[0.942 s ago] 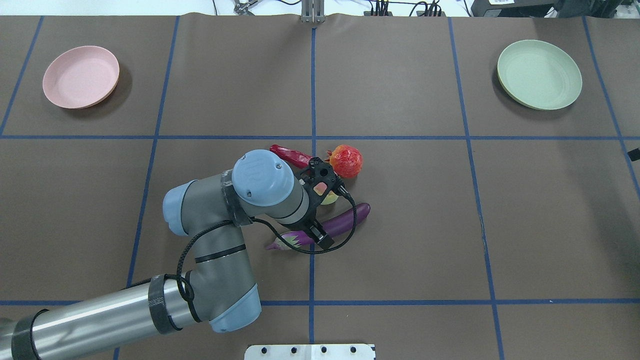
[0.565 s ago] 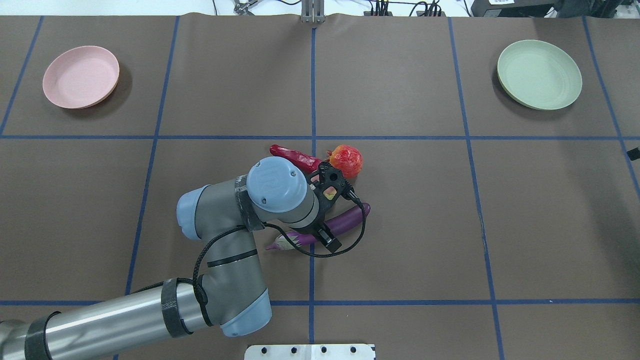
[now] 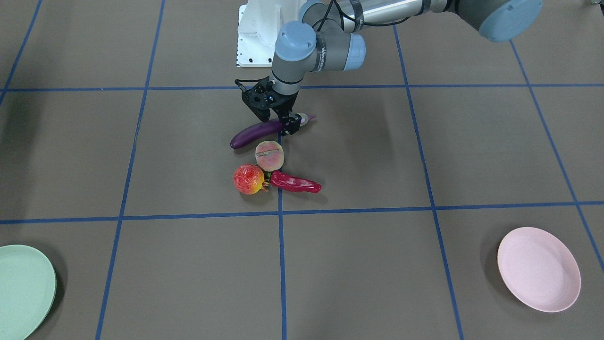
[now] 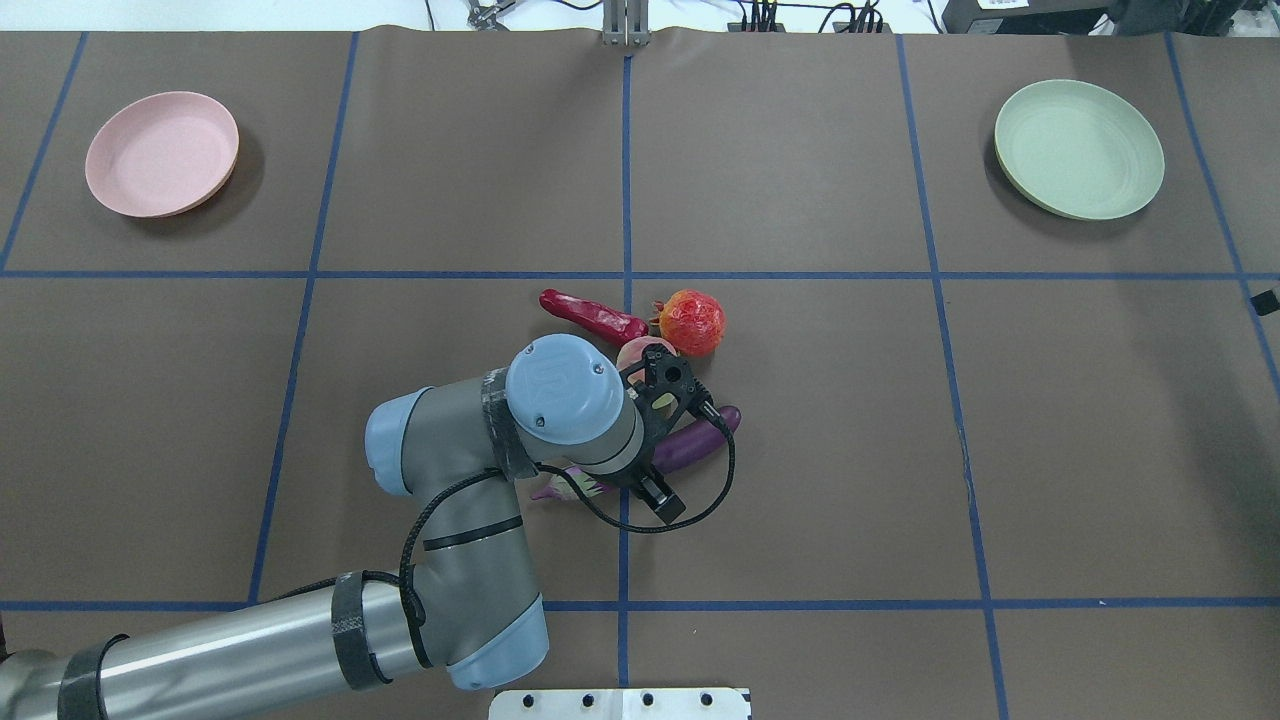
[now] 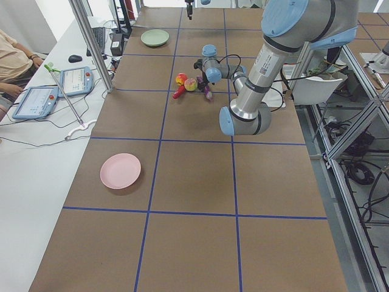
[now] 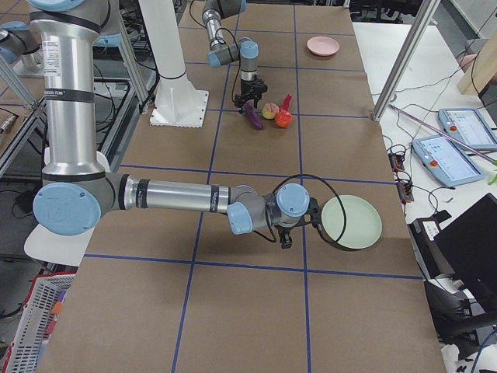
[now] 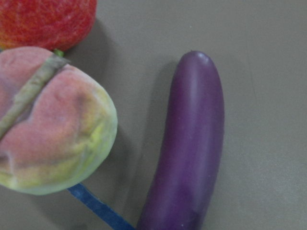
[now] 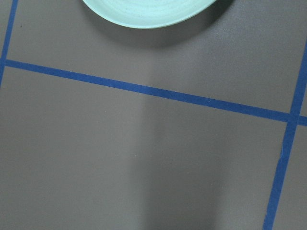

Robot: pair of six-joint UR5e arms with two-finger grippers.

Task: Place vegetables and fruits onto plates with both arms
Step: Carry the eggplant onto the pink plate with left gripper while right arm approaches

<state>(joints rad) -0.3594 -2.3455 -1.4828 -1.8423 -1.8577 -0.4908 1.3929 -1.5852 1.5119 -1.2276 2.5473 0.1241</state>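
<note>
The purple eggplant lies mid-table, and also shows in the overhead view and the left wrist view. The peach, the pomegranate-like fruit and the red chili lie close beyond it. My left gripper points down, open, low over the eggplant's cap half, holding nothing. The pink plate and the green plate are empty at the far corners. My right gripper hovers beside the green plate; it is open.
The white robot base stands at the near edge behind the left arm. Blue tape lines grid the brown table. Metal frame posts and operator tablets sit along the far side.
My left gripper has moved from over the peach back toward the robot's side, to over the eggplant. The vegetables, fruits and plates have not moved.
</note>
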